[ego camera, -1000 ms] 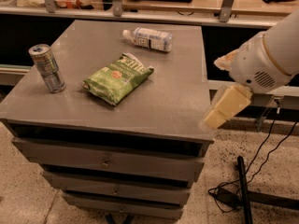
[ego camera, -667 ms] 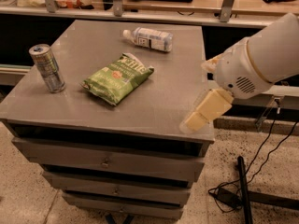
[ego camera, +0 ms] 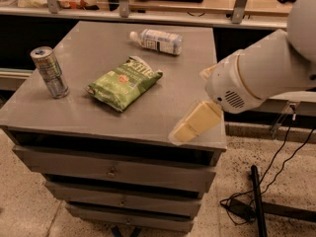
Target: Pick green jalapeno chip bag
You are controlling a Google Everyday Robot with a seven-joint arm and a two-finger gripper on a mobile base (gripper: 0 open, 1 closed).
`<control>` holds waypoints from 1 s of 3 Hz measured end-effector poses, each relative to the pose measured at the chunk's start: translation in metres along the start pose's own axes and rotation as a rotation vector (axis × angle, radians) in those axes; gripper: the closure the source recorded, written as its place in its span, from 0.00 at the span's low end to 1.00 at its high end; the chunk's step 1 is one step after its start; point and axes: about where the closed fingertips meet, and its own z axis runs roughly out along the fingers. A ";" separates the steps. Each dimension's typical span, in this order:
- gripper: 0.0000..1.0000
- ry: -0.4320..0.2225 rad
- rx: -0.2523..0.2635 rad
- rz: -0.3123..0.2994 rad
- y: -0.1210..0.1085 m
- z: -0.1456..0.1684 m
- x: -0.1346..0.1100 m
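So far none of the pick looks done: the green jalapeno chip bag (ego camera: 123, 82) lies flat and untouched on the grey drawer cabinet (ego camera: 163, 112), a little left of the middle of its top. The gripper (ego camera: 190, 103) hangs over the cabinet's front right corner, well apart from the bag, its cream fingers (ego camera: 196, 123) spread and empty. What appears left is the reach across, the closing on the bag and the lift.
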 end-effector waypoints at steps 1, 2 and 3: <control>0.00 -0.035 0.036 -0.011 -0.013 0.013 -0.008; 0.00 -0.088 0.104 -0.008 -0.040 0.040 -0.023; 0.00 -0.148 0.116 0.000 -0.066 0.077 -0.044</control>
